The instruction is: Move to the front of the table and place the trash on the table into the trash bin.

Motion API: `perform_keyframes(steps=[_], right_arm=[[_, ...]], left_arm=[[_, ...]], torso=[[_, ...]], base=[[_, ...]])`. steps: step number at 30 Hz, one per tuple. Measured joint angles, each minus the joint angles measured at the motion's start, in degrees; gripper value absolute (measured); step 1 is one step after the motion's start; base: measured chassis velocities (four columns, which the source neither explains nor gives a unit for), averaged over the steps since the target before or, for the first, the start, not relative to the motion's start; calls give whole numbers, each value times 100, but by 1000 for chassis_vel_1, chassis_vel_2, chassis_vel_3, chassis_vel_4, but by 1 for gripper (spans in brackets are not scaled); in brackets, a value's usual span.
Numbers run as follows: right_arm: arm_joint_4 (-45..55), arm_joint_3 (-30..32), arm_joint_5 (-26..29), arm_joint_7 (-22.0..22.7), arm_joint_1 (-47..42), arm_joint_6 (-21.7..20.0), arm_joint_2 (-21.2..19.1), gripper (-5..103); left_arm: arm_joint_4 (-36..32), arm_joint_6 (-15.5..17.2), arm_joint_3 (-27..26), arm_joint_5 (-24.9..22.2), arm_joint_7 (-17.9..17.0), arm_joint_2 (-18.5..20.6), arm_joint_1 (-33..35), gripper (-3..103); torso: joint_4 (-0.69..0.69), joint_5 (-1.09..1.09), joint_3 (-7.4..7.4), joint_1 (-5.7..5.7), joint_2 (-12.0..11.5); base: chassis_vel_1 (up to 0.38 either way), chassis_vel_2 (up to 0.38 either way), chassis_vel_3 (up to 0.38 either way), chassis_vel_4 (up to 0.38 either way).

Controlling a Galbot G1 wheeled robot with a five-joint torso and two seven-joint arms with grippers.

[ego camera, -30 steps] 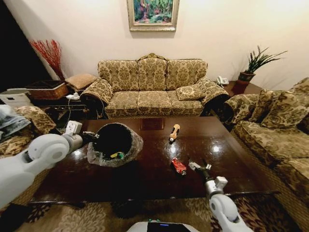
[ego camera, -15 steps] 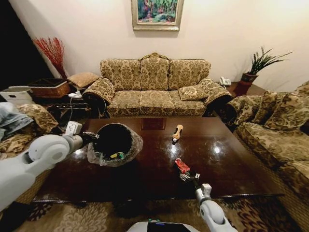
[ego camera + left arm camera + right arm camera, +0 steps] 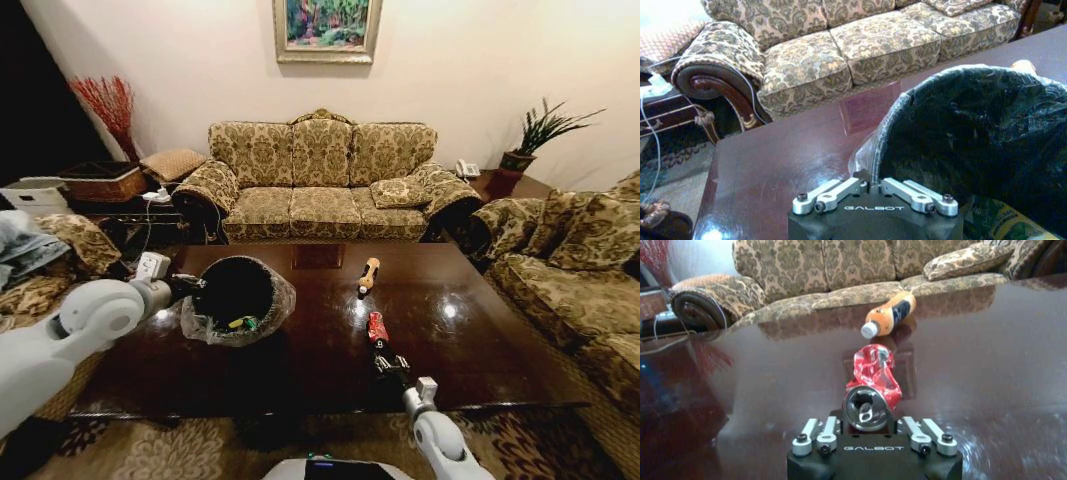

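From the head camera I have the dark glossy surface [image 3: 300, 370] spread in front of me, with the patterned sofa [image 3: 320, 180] beyond its far edge at twelve o'clock. My left gripper [image 3: 873, 189] is closed down on the rim of the trash bin [image 3: 237, 297], pinching the black wall and its crinkly clear liner between the fingers; the left wrist camera shows the two fingers meeting right at that rim. The bin sits tilted at about ten o'clock from me, its mouth turned toward me, and inside I can see a green and yellow wrapper [image 3: 243, 322] lying near the bottom.

My right gripper [image 3: 392, 365] is low over the surface at about one o'clock, near the front edge. In the right wrist camera its fingers stand apart with the red crushed can [image 3: 873, 385] lying between them, silver top end facing the camera and right up against the gripper body; I cannot tell whether the fingers actually touch the can. The can lies flat on the surface, stretching away toward twelve o'clock.

Farther along that same line, well apart from the can, the small orange bottle [image 3: 891, 315] lies on its side with its white cap pointing back toward me, near the far half of the surface.
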Motion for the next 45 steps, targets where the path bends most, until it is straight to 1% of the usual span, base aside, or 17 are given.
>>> perform_keyframes(steps=[2,3,5,8,9,12,13,15,20,26,28,32,33,36,38,41,45], right_arm=[[165,13,44,10,-65,21,11,35],[165,13,44,10,-65,21,11,35],[366,15,147,220,-75,372,90,27],[292,44,271,397,206,243,167,42],[292,44,271,397,206,243,167,42],[130,79,553,500,500,-244,239,53],[130,79,553,500,500,-244,239,53],[-21,76,632,514,677,-528,253,65],[-384,25,654,608,1022,-736,344,86],[-669,-59,658,615,1286,-879,380,102],[-745,-97,657,604,1352,-935,380,99],[-927,-169,654,555,1523,-1048,448,82],[-927,-169,654,555,1523,-1048,448,82],[-880,-182,676,515,1512,-1133,437,66],[-862,-182,680,512,1507,-1137,427,66],[-814,-179,701,506,1492,-1144,400,50],[-782,-172,706,500,1467,-1141,387,41]], left_arm=[[11,0,0,6,9,4,0,0],[11,0,0,6,9,4,0,0],[34,0,12,24,29,1,-6,0],[39,-16,48,53,57,-3,-8,0],[39,-16,48,53,57,-3,-8,0],[40,-34,57,64,77,-2,-7,0],[40,-34,57,64,77,-2,-7,0],[52,-41,62,73,87,-4,-7,0],[81,-71,90,101,106,-42,-5,0],[102,-100,110,111,121,-68,-6,0],[104,-109,114,111,127,-73,-5,0],[119,-149,127,113,141,-78,-4,0],[119,-149,127,113,141,-78,-4,0],[129,-178,128,121,149,-79,-3,0],[133,-188,128,124,149,-81,-3,0],[133,-213,134,130,150,-91,-1,0],[127,-221,138,141,150,-103,7,0]], torso=[[0,1,0,0,0],[0,1,0,0,0],[-1,0,0,0,0],[1,0,0,0,0],[1,0,0,0,0],[0,1,0,0,0],[0,1,0,0,0],[0,1,0,0,0],[0,0,0,0,0],[0,0,1,0,0],[0,0,0,0,0],[0,1,1,0,0],[0,1,1,0,0],[-1,0,0,0,0],[-1,0,0,0,0],[-1,0,0,0,0],[-1,0,-1,0,0]], base=[[0,0,0,0],[0,0,0,0],[0,0,0,0],[0,0,0,0],[0,0,0,0],[0,0,0,0],[0,0,0,0],[0,0,0,0],[0,0,0,0],[0,0,0,0],[0,0,0,0],[0,0,0,0],[0,0,0,0],[0,0,0,0],[0,0,0,0],[0,0,0,0],[0,0,0,0]])
